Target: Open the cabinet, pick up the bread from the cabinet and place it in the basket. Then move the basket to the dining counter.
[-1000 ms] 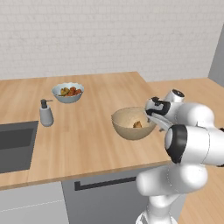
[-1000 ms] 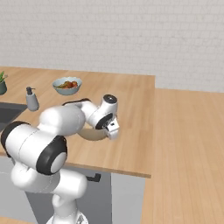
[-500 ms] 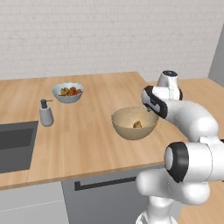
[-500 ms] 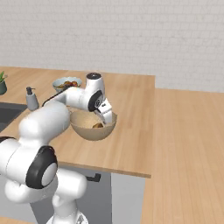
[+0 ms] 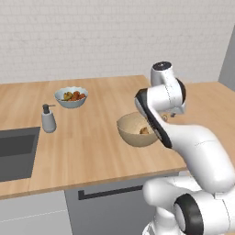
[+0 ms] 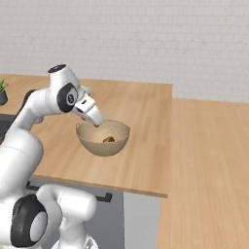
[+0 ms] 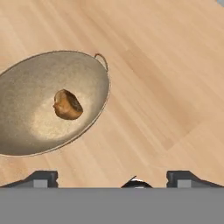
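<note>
Risen off the basket (image 7: pixel 30 131), the tool (image 7: pixel 111 177) seemingly gapes wide, empty.

We see the basket (image 6: pixel 103 138) sitting on the wooden bench (image 6: pixel 141 121), with the bread (image 6: pixel 109 139) lying inside it. Our gripper (image 6: pixel 95 120) hangs well above and back from the basket, toward our base. A green plant (image 6: pixel 3 91) stands at the far left edge.
</note>
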Robot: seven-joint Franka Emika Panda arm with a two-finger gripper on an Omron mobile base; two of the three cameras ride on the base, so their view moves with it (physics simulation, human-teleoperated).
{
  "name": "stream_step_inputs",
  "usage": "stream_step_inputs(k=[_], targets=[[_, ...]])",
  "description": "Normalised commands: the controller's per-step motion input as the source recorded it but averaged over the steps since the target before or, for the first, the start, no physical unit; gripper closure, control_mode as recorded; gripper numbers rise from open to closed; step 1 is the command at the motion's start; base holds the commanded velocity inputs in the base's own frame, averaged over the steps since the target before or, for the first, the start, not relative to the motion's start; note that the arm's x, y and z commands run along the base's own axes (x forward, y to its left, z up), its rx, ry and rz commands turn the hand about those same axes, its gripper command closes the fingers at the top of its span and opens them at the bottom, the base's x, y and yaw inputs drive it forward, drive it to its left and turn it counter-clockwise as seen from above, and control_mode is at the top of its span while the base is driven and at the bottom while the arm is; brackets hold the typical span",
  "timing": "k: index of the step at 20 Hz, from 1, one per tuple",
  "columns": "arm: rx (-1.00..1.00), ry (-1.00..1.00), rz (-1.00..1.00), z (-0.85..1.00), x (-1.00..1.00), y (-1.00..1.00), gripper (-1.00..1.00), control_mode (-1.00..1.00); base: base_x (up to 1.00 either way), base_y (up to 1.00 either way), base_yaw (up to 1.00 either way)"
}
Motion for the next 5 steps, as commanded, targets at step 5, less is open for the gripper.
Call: stream_step_inputs(k=[5], targets=[[-0.23, -0.18, 0.20, 0.39, -1.00, 0.69, -1.00, -1.00, 0.00, 0.00, 0.00]])
